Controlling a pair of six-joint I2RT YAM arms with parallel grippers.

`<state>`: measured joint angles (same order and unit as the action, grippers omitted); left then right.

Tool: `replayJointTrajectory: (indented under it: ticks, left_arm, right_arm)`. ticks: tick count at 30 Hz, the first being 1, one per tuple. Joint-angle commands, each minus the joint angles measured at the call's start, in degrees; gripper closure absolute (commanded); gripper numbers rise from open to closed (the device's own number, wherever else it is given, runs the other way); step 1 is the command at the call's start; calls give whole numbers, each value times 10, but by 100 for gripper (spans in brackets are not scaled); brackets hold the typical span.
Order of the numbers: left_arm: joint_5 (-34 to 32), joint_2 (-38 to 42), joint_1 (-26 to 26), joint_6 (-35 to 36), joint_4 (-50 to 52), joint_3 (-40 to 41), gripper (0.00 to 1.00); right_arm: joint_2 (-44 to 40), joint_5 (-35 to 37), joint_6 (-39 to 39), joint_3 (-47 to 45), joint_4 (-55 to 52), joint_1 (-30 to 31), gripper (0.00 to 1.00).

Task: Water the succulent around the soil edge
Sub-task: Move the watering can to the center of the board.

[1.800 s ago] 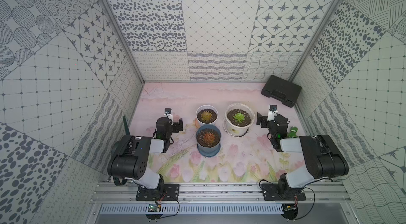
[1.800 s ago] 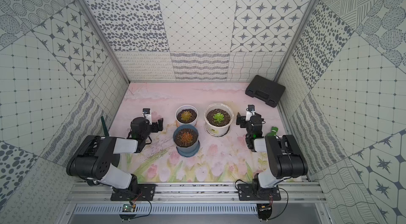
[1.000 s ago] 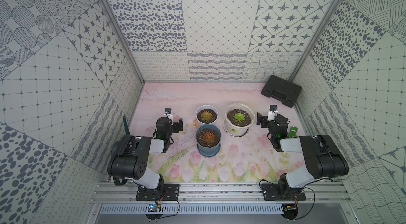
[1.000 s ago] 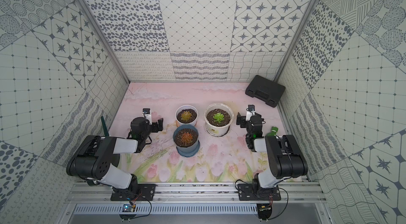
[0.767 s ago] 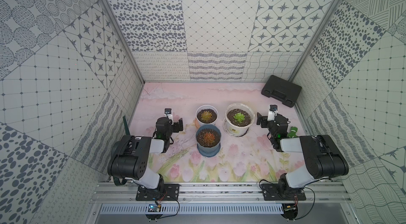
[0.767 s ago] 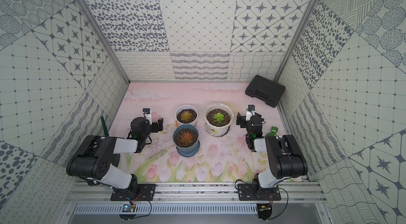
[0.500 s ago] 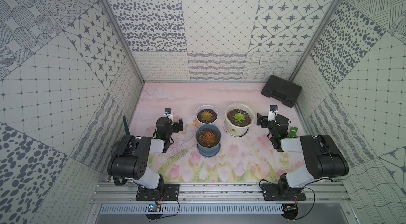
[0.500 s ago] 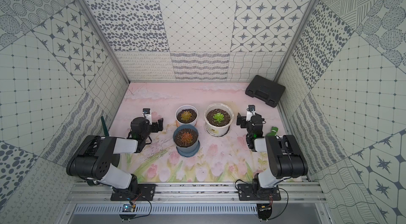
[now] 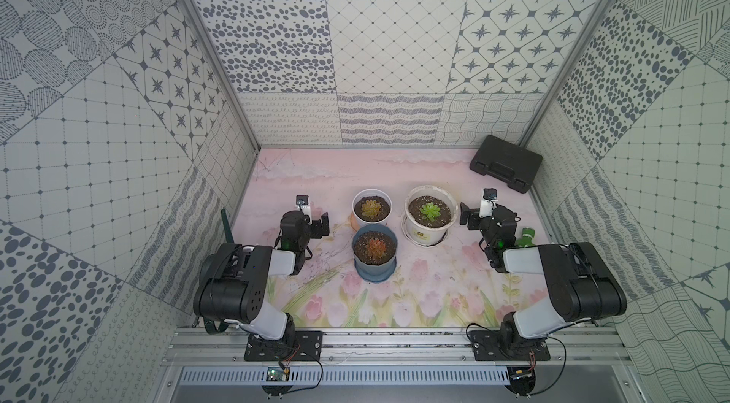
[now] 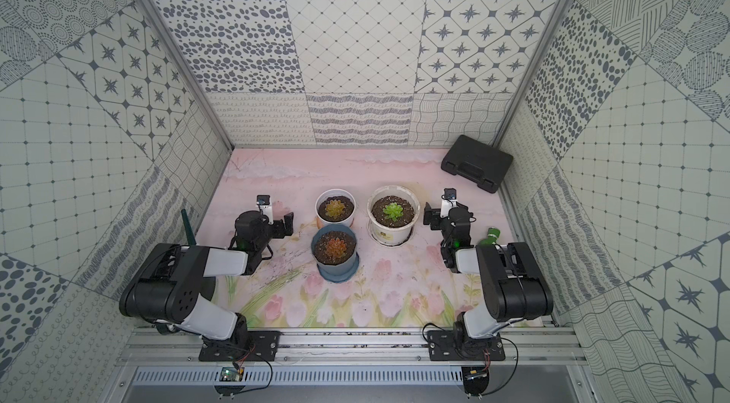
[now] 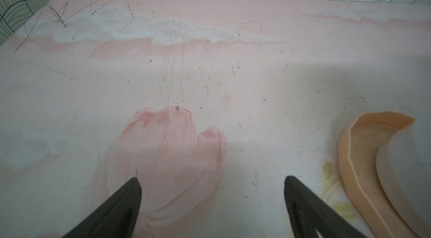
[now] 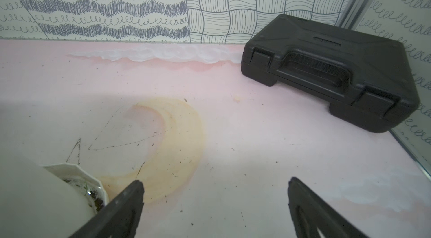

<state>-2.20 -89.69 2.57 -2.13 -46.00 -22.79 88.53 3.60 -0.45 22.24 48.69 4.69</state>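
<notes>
On the pink flowered mat [image 9: 434, 290], in a top view, the green bottle [image 9: 526, 238] lies half hidden at 4 o'clock of the right gripper [image 9: 488, 216], and the nearest succulent [image 9: 429, 210] at 9 o'clock. Left wrist view: the left gripper [image 11: 212, 201] stands spread over bare mat. Right wrist view: those fingers [image 12: 121, 208] are spread too, empty.

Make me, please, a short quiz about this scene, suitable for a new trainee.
1. True or false: the left end effector is shut.
2. Fill in: the black case lies in the far ___ corner of the table, by the robot's own sides.
3. The succulent in the large white pot is: A) orange B) green C) purple.
Key: 1 false; 2 right; 3 B.
</notes>
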Motion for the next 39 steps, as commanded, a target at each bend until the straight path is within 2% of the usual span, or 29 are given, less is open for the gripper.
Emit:
replayJointTrajectory:
  ticks: [1,7,11,17,23,27,32,36,39]
  left_arm:
    - [-7,-3,7,2,-29,-5,2]
    - [-7,-3,8,2,-30,-3,1]
    - [-10,14,8,4,3,-15,1]
    - [-106,51,53,-2,209,-107,2]
    - [-236,90,67,-71,260,-120,1]
    - [-311,105,68,-174,388,-176,1]
    - [-304,107,68,-275,553,-264,2]
    - [-309,140,68,-298,635,-301,2]
    - [-345,183,68,-317,723,-323,1]
  right_arm:
    - [2,24,-2,-12,40,4,2]
    - [-25,98,14,-10,19,15,2]
    - [-94,178,44,9,-85,24,2]
    - [-209,268,102,27,-235,30,2]
    - [-322,274,176,56,-405,70,2]
    - [-368,267,188,84,-480,148,2]
    - [-399,249,176,119,-548,249,2]
    - [-401,204,177,130,-578,311,2]
    - [-398,179,176,118,-555,339,2]
